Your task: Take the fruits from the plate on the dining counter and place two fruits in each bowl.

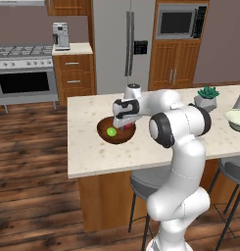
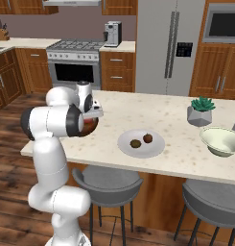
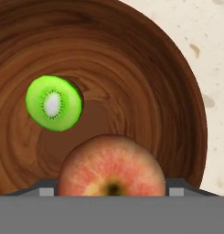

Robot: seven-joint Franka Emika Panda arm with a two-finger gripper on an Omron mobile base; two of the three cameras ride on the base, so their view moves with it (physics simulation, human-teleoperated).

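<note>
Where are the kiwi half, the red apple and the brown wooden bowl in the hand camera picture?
kiwi half point(image 3: 54, 103): hand view, on its pale core.
red apple point(image 3: 111, 165): hand view, on its red skin above the stem dimple.
brown wooden bowl point(image 3: 145, 77): hand view, on its bare inner wall.

The brown wooden bowl point(image 3: 145, 73) sits on the speckled cream worktop point(image 2: 176, 158), near its end. Inside lies a bright green kiwi half point(image 3: 54, 103), cut face up, against the bowl's inner wall. A red apple point(image 3: 111, 165) sits between the pincer's point(image 3: 111, 189) tips, over the bowl's hollow. The flat pale plate point(image 2: 155, 146) lies beside the brown bowl and carries two dark fruits point(image 2: 135, 143), close together. The cream-green bowl point(image 2: 220, 141) stands beyond the plate, empty.
</note>
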